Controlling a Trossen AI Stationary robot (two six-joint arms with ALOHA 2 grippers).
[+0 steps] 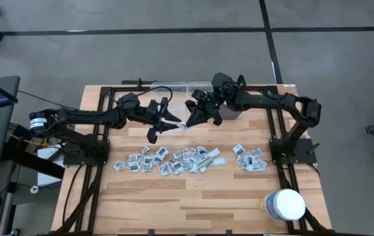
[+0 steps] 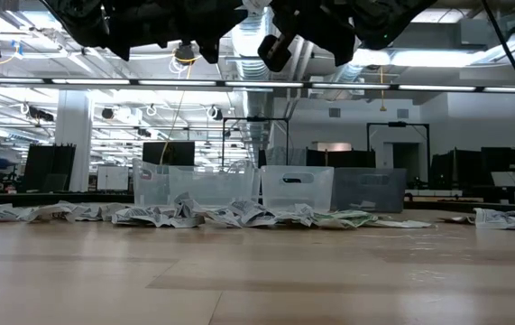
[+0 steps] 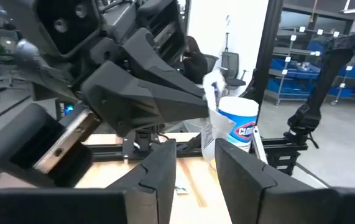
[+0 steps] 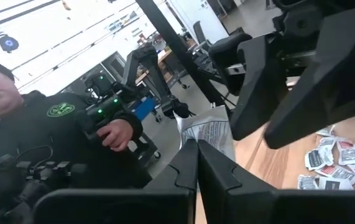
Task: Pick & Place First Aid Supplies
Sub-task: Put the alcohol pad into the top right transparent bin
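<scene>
Many small square packets lie flat on the wooden table in a row, with a smaller group to their right. Both grippers hang high over the table's far middle, facing each other. My right gripper is shut on a pale printed wrapper, which shows as a white scrap between the two grippers. My left gripper stands open just left of it, fingertips toward the wrapper; I cannot tell whether they touch it. My right gripper pinches one end of the pale wrapper between its two fingertips. The fingers lie about level and come from the table's right side. The wrapper sticks out past the fingertips toward my left gripper, lifted well clear of the table.
Two clear bins and a grey bin stand along the far edge. A white round tub stands at the near right corner. A person in a dark jacket is beyond the table.
</scene>
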